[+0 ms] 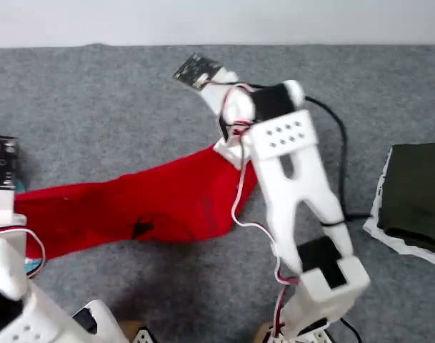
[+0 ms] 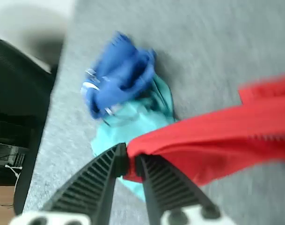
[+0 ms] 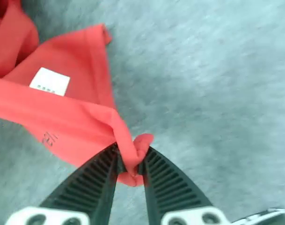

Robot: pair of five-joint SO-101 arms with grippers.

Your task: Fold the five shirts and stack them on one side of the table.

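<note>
A red shirt (image 1: 138, 204) is stretched across the grey table between the two arms. My left gripper (image 2: 129, 161) is shut on one end of the red shirt (image 2: 217, 140), at the table's left edge. My right gripper (image 3: 130, 161) is shut on a bunched corner of the red shirt (image 3: 62, 112) near the table's middle; a white label (image 3: 49, 81) shows on the cloth. A blue shirt (image 2: 116, 77) lies crumpled on a teal shirt (image 2: 142, 117) beyond the left gripper. A folded dark green shirt (image 1: 416, 194) rests on a folded white one (image 1: 380, 214) at the right edge.
The table is covered in grey carpet-like cloth (image 1: 131, 100). A black cable (image 1: 340, 143) runs behind the right arm (image 1: 292, 171). A black chair or case (image 2: 16, 93) stands off the table beside the blue shirt.
</note>
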